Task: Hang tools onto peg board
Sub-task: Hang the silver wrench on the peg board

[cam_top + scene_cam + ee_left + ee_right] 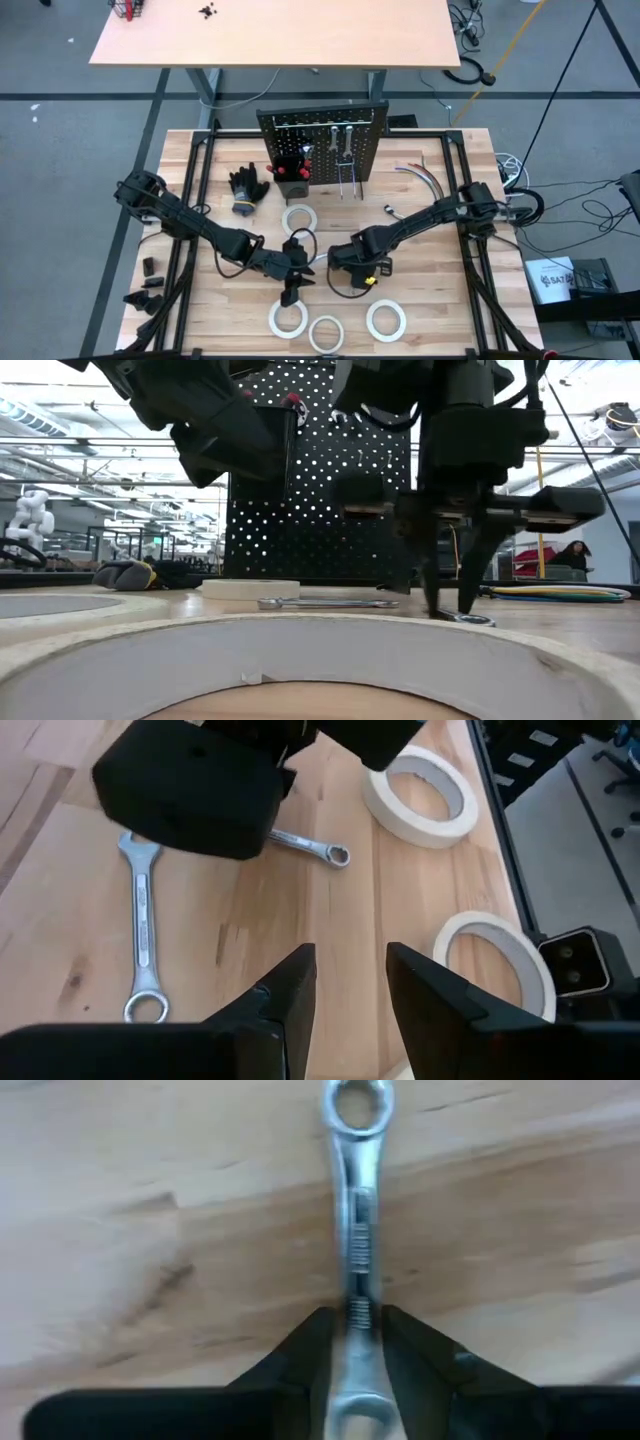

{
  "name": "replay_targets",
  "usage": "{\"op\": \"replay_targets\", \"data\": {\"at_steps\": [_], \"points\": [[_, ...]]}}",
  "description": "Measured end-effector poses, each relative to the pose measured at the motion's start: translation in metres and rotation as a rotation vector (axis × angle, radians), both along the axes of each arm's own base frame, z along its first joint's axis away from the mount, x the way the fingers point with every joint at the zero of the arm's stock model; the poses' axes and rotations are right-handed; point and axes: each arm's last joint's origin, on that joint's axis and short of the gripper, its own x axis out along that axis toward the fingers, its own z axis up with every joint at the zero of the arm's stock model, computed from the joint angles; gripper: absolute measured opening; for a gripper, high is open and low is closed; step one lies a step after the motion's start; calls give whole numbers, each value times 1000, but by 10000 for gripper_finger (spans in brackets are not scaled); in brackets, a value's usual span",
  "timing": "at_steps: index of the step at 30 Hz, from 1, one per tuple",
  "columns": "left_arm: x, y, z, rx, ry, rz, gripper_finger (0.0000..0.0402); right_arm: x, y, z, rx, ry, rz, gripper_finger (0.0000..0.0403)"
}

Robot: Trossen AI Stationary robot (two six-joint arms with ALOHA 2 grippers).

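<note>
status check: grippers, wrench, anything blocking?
Right gripper down at table, jaws astride wrench, closing. Left gripper open, hovering nearby, empty. Second wrench and tape rolls loose on table. Peg board path unobstructed.

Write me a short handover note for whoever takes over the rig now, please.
Right gripper: closing on a wrench lying flat on the table.
Left gripper: open, hovering beside it.
Loose: another wrench, four tape rolls.
Done: some tools hang on the peg board.
Left: lift and hang this wrench, then the rest.
</note>
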Motion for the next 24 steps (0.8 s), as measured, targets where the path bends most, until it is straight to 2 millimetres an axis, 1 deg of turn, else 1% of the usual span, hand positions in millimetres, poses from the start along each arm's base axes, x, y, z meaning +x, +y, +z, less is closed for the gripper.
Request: {"op": "replay_targets", "data": {"at_steps": [5, 8, 12, 16, 20, 22, 24], "points": [[-1, 1, 0, 3, 10, -2, 127, -6, -1, -6, 15, 125, -143, 39], [-1, 1, 1, 3, 10, -1, 127, -9, -1, -7, 26, 169, -246, 20], [-2, 0, 1, 2, 8, -4, 127, -9, -1, -5, 44, 179, -345, 16], [-3, -1, 6, 3, -11, -3, 127, -10, -1, 6, 69, 153, -430, 14], [-3, 0, 6, 25, -16, -14, 127, -10, -3, 16, 92, 116, -527, 0], [-3, 0, 6, 30, -22, -15, 127, -10, -3, 23, 112, 102, -574, 1], [-3, 0, 6, 41, -24, -19, 127, -9, -3, 23, 119, 108, -615, 0]]}}
